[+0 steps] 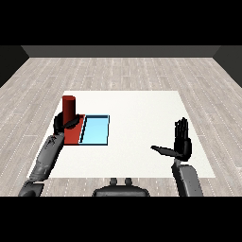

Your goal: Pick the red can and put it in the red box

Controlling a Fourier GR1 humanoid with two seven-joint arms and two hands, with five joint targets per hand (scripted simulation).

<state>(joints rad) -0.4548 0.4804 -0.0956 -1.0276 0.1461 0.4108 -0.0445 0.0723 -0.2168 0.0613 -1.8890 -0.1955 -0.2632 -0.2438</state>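
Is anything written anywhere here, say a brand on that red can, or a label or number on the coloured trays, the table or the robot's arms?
No text can be read anywhere.
red can, held in the left hand: plain red, no label.
red tray: plain, no marking.
light blue tray: plain, no marking.
white table: blank.
right hand and both forearms: no signs or numbers.

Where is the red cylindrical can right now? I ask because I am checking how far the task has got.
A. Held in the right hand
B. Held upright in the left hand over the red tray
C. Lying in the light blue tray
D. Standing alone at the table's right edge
B: the black left hand curls round the upright red cylindrical can above the flat red tray.
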